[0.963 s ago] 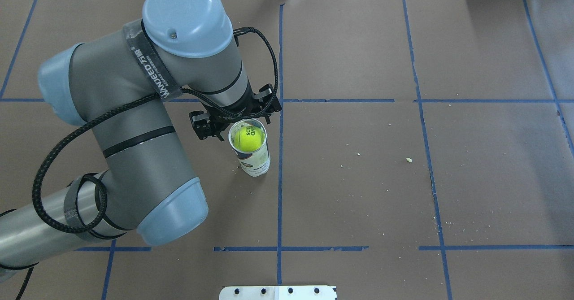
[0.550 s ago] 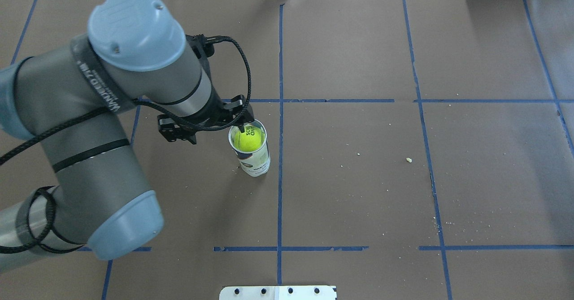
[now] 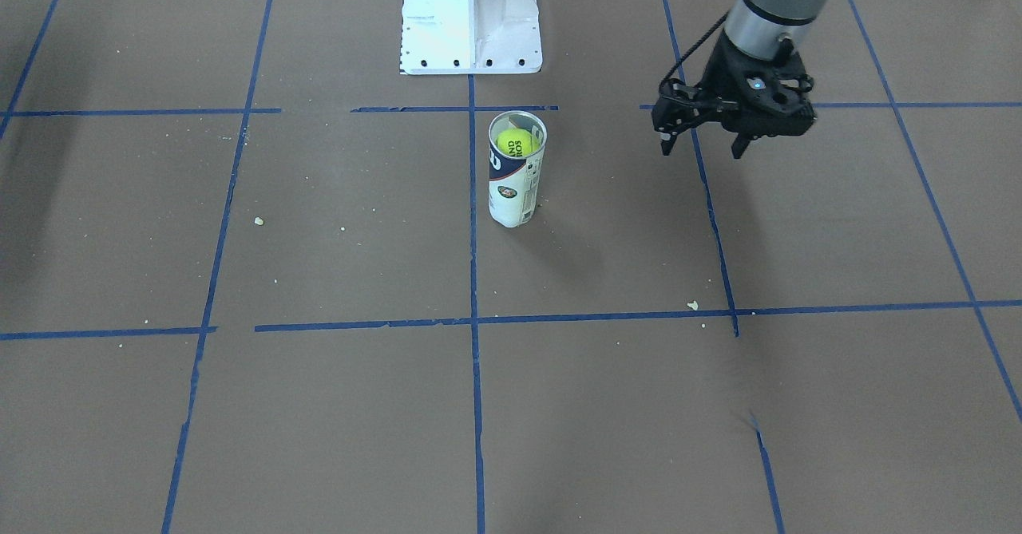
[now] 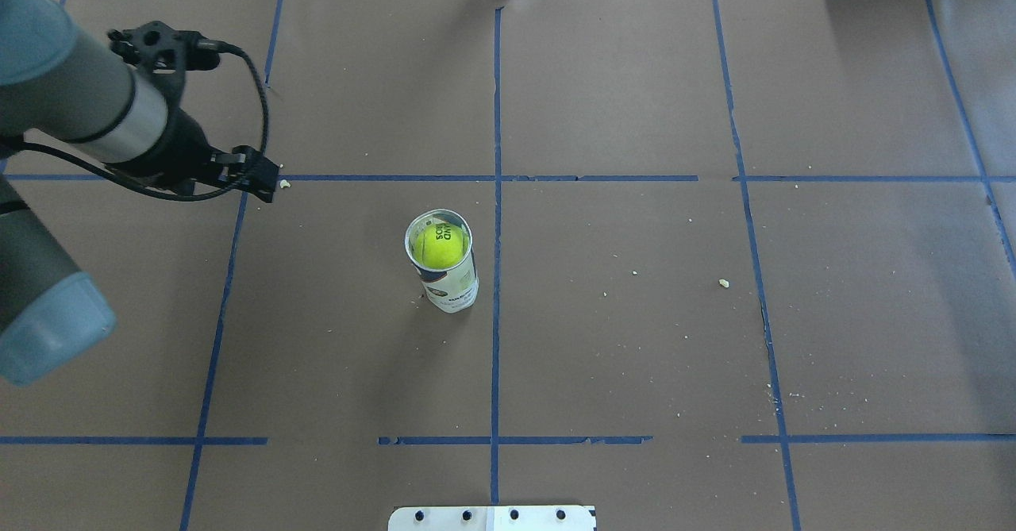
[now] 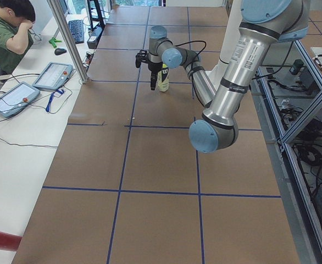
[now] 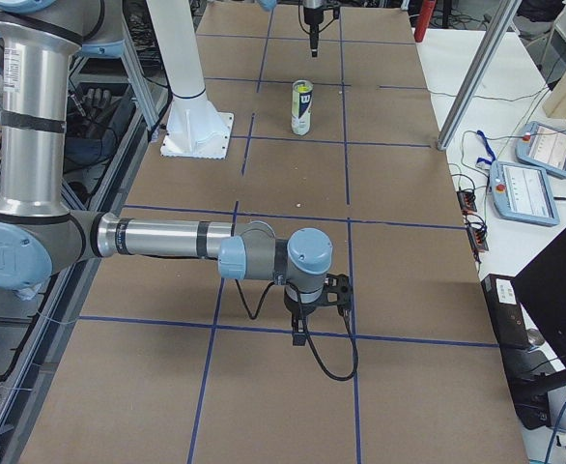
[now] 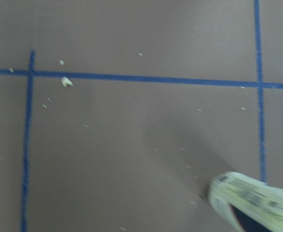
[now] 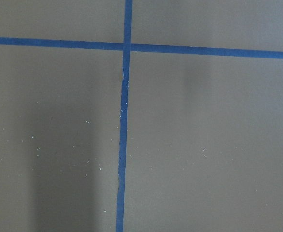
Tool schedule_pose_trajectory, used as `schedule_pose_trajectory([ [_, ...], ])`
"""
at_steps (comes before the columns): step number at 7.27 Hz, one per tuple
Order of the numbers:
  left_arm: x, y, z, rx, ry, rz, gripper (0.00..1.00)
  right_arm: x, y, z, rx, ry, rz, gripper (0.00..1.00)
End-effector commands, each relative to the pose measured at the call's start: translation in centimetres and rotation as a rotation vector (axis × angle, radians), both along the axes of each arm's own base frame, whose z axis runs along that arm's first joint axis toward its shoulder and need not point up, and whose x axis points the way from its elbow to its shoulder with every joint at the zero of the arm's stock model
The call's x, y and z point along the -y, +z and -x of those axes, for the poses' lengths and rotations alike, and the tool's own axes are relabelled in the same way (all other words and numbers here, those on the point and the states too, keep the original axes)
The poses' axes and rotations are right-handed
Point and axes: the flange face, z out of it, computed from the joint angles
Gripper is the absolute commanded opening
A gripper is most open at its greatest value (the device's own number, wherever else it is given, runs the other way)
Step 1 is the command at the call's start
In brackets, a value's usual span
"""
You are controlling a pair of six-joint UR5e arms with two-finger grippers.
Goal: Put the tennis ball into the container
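**Ball sits in the tube, left gripper empty**

The fuzzy yellow-green tennis ball point(image 4: 439, 246), its black lettering facing up, lies inside the container point(image 4: 454, 286) and shows through the open top. The container is a clear tube with a white and navy label. It stands upright on the brown surface point(image 4: 635, 340), just beside a blue tape line point(image 4: 495, 356). The left gripper point(image 3: 703, 149) hangs above the surface, well apart from the tube, with its fingers spread wide and nothing between them. The right gripper point(image 6: 302, 333) points down far from the tube; how far it is parted cannot be told.
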Motion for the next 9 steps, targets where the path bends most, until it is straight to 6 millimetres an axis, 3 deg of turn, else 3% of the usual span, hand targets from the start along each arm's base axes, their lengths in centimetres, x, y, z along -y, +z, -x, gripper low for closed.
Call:
schedule_pose_trajectory([
  [1,2.0,9.2,9.4,0.068,0.072,-0.076,1.00,0.0,0.0,0.0,0.000,0.000,-0.001,1.00],
  [3,3.8,18.0,20.0,0.117,0.143,-0.115,1.00,-0.1,0.1,0.0,0.000,0.000,0.002,1.00],
  [6,2.2,30.0,33.6,0.182,0.171,-0.132,1.00,0.0,0.0,0.0,0.000,0.000,-0.001,1.00],
  [7,0.4,32.8,36.9,0.184,0.131,-0.092,1.00,0.0,0.0,0.0,0.000,0.000,0.001,1.00],
  [9,-2.6,36.9,38.2,0.172,0.098,0.009,1.00,0.0,0.0,0.0,0.000,0.000,0.001,1.00],
])
